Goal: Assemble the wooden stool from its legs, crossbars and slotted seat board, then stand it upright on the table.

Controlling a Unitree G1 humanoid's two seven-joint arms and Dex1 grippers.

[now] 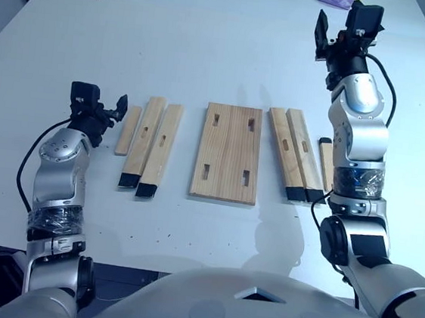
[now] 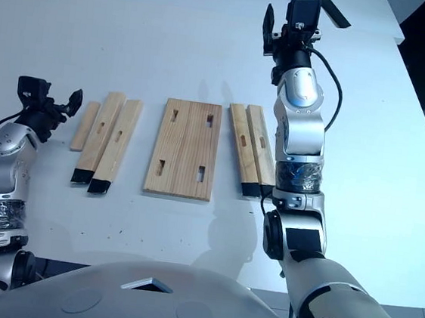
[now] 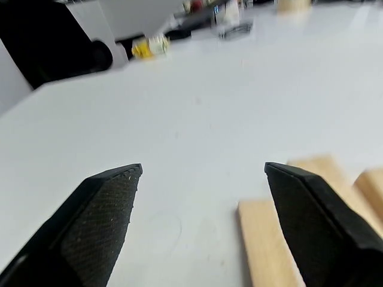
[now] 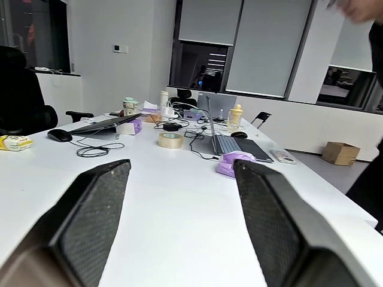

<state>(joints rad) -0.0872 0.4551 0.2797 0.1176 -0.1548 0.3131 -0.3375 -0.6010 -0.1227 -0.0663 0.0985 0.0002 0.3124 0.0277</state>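
Nearest the robot, the stool parts lie flat in a tidy row on the white worktop [image 1: 213,227], apparently spaced so each can be picked up singly. The slotted seat board [image 1: 227,152] sits in the middle with its four slots facing up, where leg ends could be pressed in. To its left, two legs [image 1: 144,140] lie side by side with their dark tips toward the robot, and a short crossbar [image 1: 129,130] lies just beside them. To its right, a second pair of legs [image 1: 282,151] mirrors them, and another crossbar [image 1: 324,163] is partly hidden by the right arm. Nothing is joined, so assembly looks unstarted.

The left claw [image 3: 203,173] hovers low beside the far end of the left crossbar, fingers spread wide and empty, probably lined up for a first pick. Farther off, the right claw [image 4: 181,167] is raised high beyond the parts, also wide and empty, likely parked out of the way.
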